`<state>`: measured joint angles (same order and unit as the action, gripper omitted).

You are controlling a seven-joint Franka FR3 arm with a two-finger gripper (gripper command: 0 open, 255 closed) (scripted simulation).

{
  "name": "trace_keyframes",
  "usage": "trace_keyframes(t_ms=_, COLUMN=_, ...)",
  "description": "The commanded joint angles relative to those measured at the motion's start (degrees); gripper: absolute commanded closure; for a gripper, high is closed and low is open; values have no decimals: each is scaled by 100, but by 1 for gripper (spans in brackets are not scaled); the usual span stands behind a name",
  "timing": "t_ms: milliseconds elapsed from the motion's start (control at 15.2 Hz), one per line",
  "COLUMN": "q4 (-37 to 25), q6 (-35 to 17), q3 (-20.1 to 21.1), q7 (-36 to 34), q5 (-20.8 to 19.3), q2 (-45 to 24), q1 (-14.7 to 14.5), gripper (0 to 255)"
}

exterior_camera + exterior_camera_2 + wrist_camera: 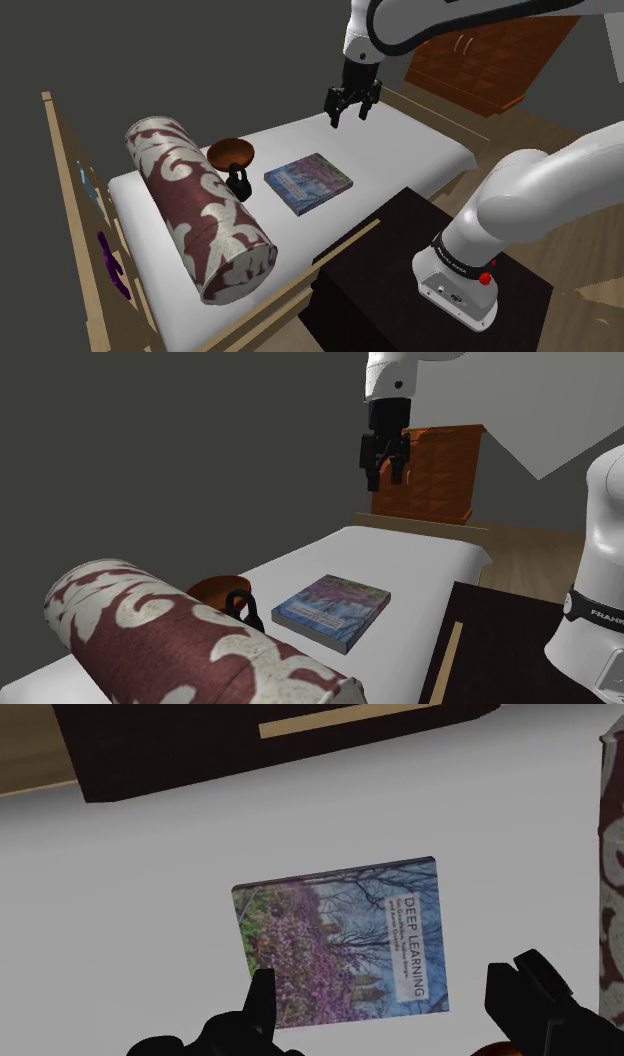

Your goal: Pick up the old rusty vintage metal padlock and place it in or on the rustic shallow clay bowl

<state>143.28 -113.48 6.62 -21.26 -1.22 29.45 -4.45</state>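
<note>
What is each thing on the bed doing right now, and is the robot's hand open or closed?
gripper: open, up in the air, holding nothing.
bowl: upright, nothing in it.
padlock: standing on the bed by the bowl, not held.
book: closed, lying flat, cover up.
bolster: lying on its side.

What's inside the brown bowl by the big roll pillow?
Nothing that shows: in the shoulder view the bowl looks bare inside. The dark padlock stands outside it, by its rim, on the white bed. In the second exterior view the patterned bolster covers part of the bowl.
</note>
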Motion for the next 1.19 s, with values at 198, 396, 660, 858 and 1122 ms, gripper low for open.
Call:
trace_keyframes(t_ms=198, q4=-268, q6=-761, q3=445, q7=-663, q5=-37, q2=-927, q1=-87, gripper=0)
trace_keyframes(t_ms=396, q4=-492, q6=-1165, q3=696, q7=-1098, q5=-177, q2=-1518, q1=-110, gripper=0)
trace_keyframes(t_ms=660, q4=-910, q6=-1603, q3=980, q7=-1741, q5=-526, q2=-2361, q1=-141, gripper=0)
trace_keyframes(t_ms=858, q4=-1312, q6=-1839, q3=1123, q7=-2262, q5=-898, q2=-3022, q1=-203, gripper=0)
trace_keyframes(t_ms=1122, q4=-1967, q6=-2018, q3=1178, q7=-2947, q5=-1460, q2=-3923, q1=-390, gripper=0)
